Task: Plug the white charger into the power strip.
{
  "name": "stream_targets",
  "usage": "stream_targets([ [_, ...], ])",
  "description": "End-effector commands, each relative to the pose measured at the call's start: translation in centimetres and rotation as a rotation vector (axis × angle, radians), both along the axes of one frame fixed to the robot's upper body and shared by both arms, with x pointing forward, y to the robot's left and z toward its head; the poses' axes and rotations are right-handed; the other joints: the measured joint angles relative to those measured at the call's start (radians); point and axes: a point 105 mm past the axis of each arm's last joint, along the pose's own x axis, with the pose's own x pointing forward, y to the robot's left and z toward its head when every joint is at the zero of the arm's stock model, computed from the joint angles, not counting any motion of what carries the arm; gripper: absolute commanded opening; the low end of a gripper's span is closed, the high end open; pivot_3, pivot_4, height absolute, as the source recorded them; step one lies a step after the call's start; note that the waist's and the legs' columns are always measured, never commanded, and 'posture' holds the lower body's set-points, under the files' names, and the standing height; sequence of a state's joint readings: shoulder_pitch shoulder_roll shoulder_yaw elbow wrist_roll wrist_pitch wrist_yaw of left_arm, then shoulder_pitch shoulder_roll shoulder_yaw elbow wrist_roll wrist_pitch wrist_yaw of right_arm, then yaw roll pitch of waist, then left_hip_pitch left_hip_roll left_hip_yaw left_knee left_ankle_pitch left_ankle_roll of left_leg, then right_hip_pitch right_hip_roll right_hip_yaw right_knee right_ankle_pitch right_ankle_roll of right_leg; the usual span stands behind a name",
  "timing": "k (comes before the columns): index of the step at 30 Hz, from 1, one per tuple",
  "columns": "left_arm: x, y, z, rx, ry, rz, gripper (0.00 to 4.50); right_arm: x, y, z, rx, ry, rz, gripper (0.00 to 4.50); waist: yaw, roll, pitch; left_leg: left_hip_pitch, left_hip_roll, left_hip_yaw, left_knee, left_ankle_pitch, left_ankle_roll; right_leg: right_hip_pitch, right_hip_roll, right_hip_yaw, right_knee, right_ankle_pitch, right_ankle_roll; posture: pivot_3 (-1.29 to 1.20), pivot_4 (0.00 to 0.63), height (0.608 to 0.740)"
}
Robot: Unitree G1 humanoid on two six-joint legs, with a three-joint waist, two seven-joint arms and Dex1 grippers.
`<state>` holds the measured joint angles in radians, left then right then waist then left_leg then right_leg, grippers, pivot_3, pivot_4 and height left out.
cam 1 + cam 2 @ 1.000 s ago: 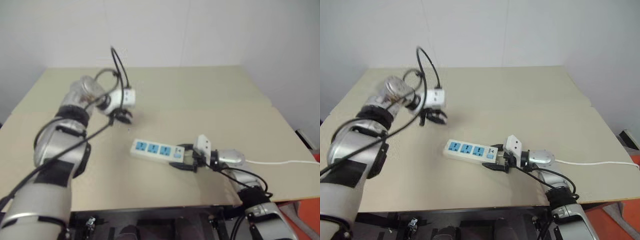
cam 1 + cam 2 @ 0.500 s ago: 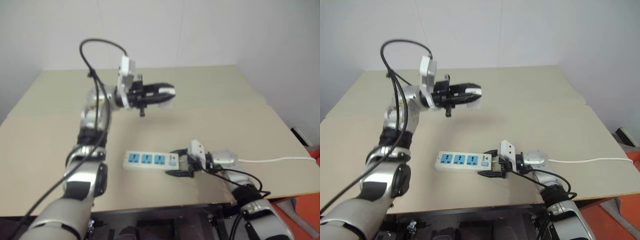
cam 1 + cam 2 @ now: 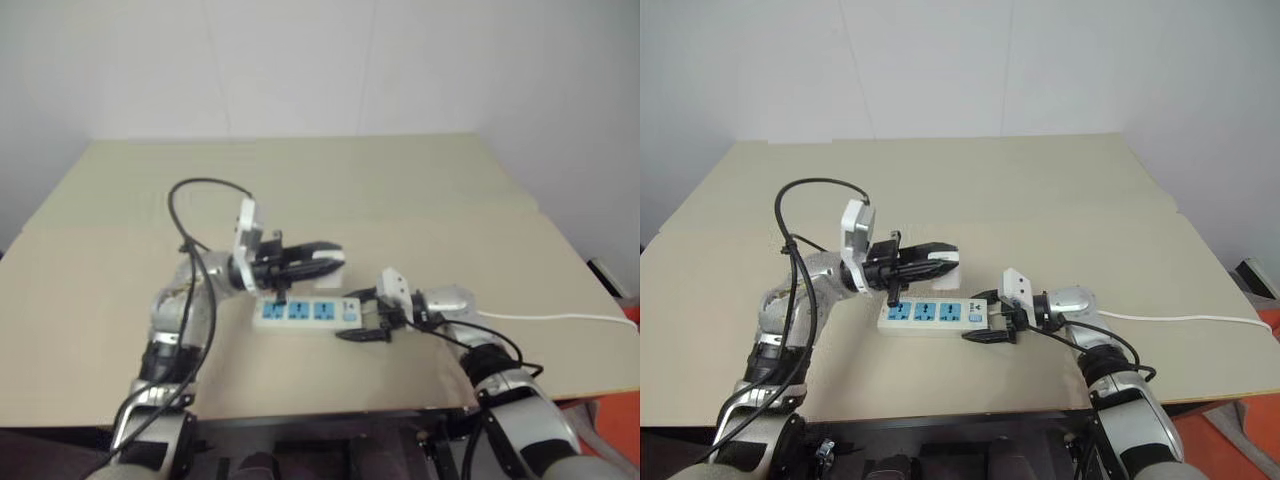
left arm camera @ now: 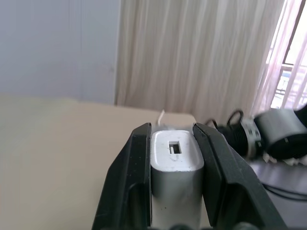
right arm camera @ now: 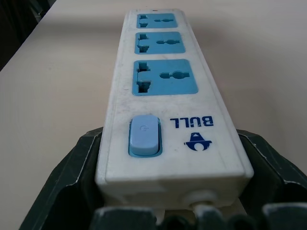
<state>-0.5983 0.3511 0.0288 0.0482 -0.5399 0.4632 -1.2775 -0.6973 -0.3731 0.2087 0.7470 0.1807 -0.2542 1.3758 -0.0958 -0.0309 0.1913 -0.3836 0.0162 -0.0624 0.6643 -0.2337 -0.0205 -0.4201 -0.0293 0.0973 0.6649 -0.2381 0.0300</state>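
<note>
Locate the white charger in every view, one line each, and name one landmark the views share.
Left eye view: white charger held in the left pincer, just above the power strip.
Right eye view: same spot, over the strip's sockets.
Left wrist view: centre bottom, clamped between the two black fingers.
Right wrist view: not in it.
Shared landmark: the power strip, with the right pincer around its switch end.

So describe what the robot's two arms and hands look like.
Both arms are silver-grey metal segments with black joint bands and loose black cables looping alongside. Each left hand and right hand has two black tapered fingers. A white boxy camera housing sits on each wrist.
</note>
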Motion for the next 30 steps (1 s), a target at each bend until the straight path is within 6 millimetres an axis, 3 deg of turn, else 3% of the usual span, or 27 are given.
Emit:
stream_targets([
  [1,-0.4,0.2,-0.7,0.012,0.024,-0.003,1.02,-0.2,-0.5,-0.8,-0.038,0.014,0.001,3.42,0.000,0.000,0.000,0.000,0.000,0.000,0.000,0.000,0.000,0.000,0.000,0.000,0.000,0.000,0.000,0.00,0.150,0.740],
  [11,0.1,-0.3,-5.2,0.096,0.009,0.023,1.02,-0.4,-0.3,-0.5,-0.031,0.012,0.007,3.42,0.003,0.000,0.000,0.000,0.000,0.000,0.000,0.000,0.000,0.000,0.000,0.000,-0.001,0.000,0.000,0.00,0.150,0.740],
  [22,1.3,-1.1,-4.3,0.019,-0.002,0.057,1.02,-0.4,-0.4,-0.5,-0.034,0.013,-0.001,3.42,0.007,0.000,0.000,0.000,-0.001,0.000,0.000,0.000,0.000,0.000,0.000,0.000,-0.001,0.000,0.000,0.00,0.150,0.740],
  [30,1.7,-0.8,-6.1,0.086,-0.012,0.056,1.02,-0.5,-0.3,-0.5,-0.034,0.010,0.001,3.42,0.007,0.000,0.000,0.000,-0.001,0.000,0.000,0.000,0.000,0.000,0.000,0.000,-0.001,0.000,0.000,0.00,0.150,0.740],
])
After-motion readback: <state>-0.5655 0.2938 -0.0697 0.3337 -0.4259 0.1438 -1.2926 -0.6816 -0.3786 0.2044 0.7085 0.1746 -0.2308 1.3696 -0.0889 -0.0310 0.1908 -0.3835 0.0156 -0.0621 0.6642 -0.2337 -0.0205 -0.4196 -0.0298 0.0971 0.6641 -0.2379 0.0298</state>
